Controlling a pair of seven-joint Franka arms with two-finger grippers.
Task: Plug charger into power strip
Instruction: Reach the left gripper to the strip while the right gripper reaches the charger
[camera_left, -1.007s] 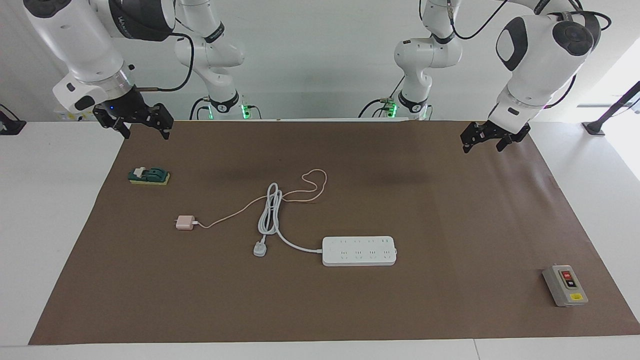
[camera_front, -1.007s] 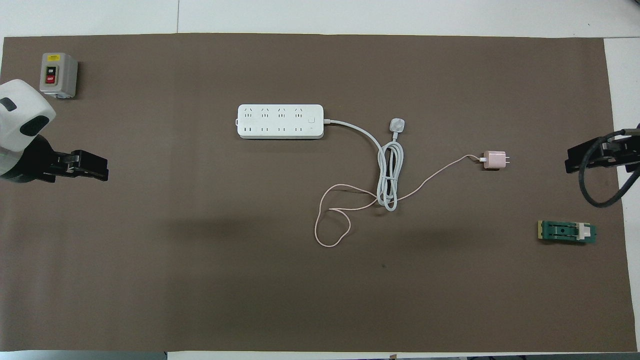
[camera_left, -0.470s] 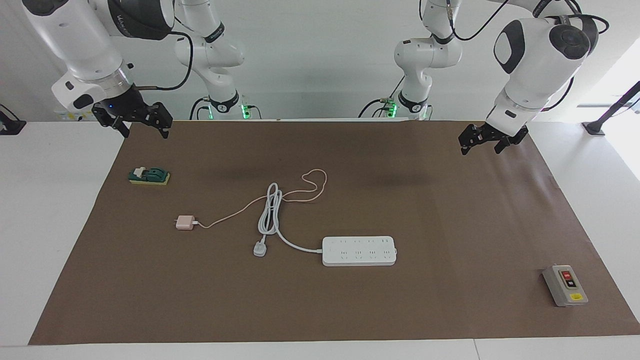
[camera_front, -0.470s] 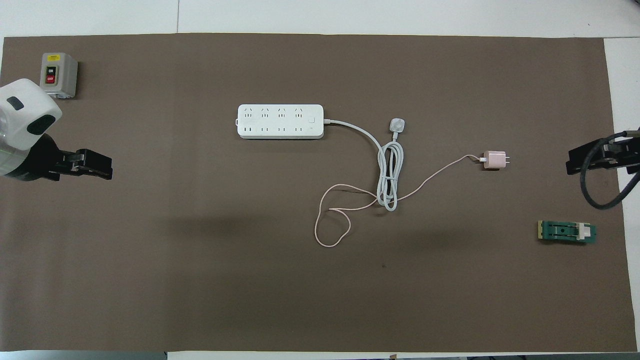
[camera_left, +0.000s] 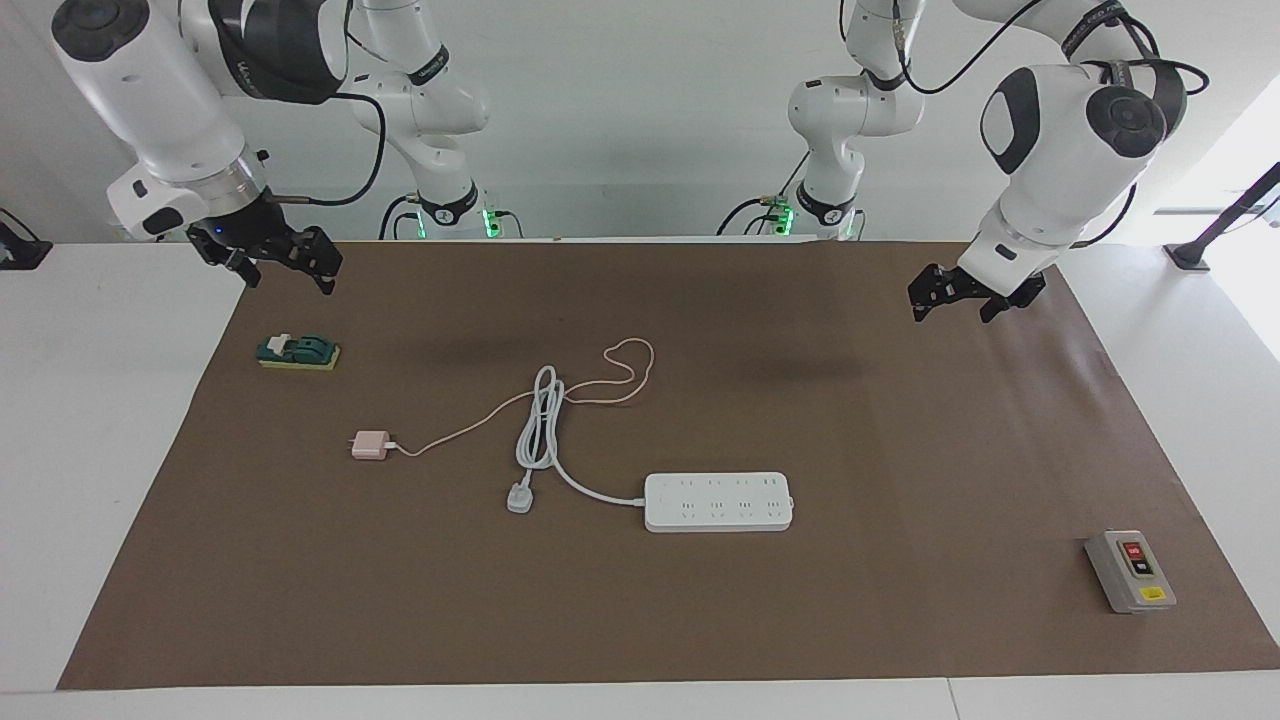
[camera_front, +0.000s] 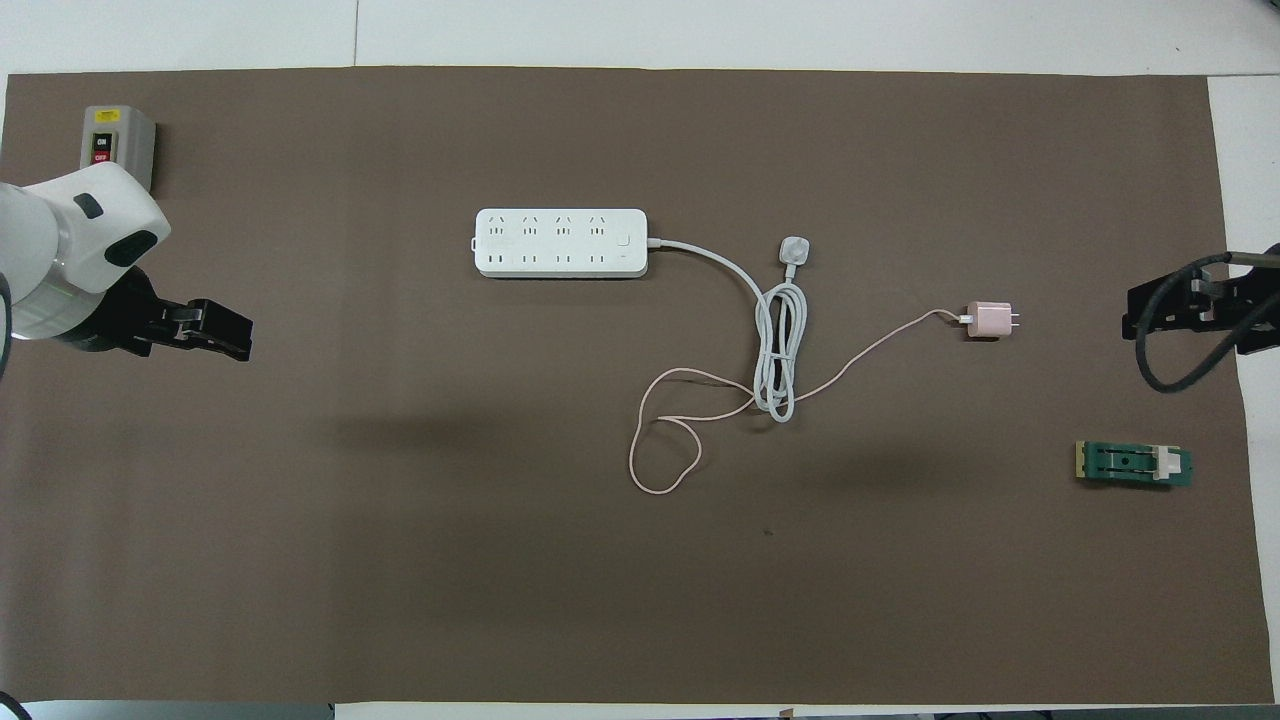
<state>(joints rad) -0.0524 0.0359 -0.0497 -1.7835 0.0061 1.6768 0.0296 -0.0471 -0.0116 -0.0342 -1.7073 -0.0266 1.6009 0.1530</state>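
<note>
Brown matting (camera_left: 900, 480) covers the tabletop (camera_left: 100, 400), and both arms hang above its robot-side corners. The right pincer (camera_left: 285, 262) hovers over the mat's edge at the right arm's end, jaws spread wide and empty, off to one side of a green clip-like device (camera_left: 298, 351) whose details are hard to make out. The charger (camera_left: 369, 445) lies flat on the mat, its thin pink cable (camera_left: 470, 420) looping toward the robots and crossing the coiled white cord (camera_left: 540, 420). The power strip (camera_left: 718, 501) lies farther from the robots, near the mat's middle, nothing plugged in. The left pincer (camera_left: 955, 298) hovers wide and empty. A grey switch box (camera_left: 1129, 571) is partly hidden by the left arm in the overhead view.
</note>
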